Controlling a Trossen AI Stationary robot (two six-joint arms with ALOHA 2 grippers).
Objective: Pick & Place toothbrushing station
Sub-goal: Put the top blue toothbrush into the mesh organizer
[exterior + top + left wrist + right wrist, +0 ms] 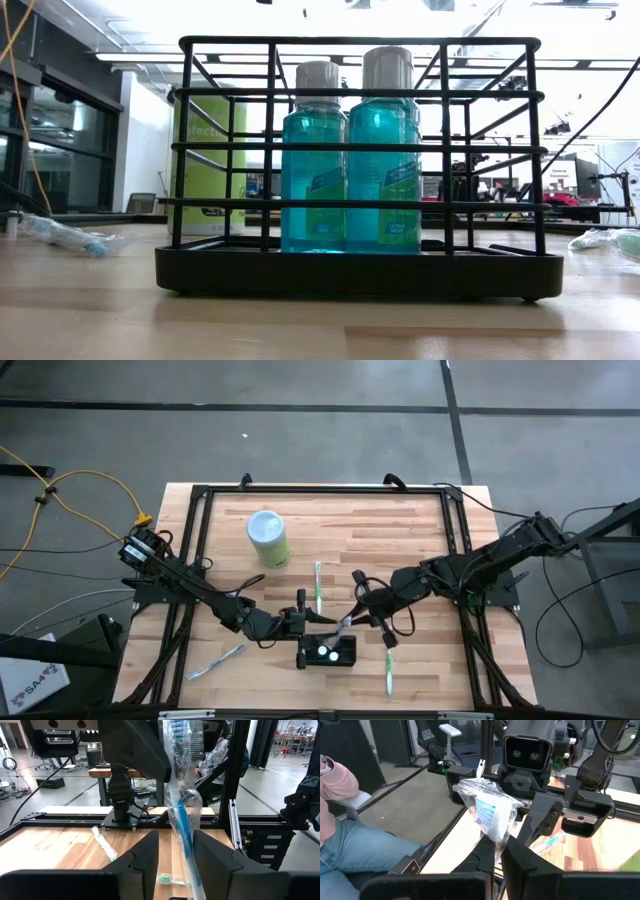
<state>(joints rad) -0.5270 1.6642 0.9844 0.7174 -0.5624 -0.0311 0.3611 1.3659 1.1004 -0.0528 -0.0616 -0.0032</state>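
A: Right wrist view: right gripper (496,851) jaws clamped on a wrapped toothbrush (490,817). Left gripper (172,851) jaws stand apart around that wrapper, not gripping.
B: Looks like a handover, so the right arm can lower it?
A: Likely. High view: toothbrushing station (328,652) sits just below both grippers, near the table's (420,540) front edge.

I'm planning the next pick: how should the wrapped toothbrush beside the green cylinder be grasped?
Take the toothbrush at mid-handle, from straight above, closing across its narrow width. It lies flat on the table, long and thin, with bare wood on both sides.
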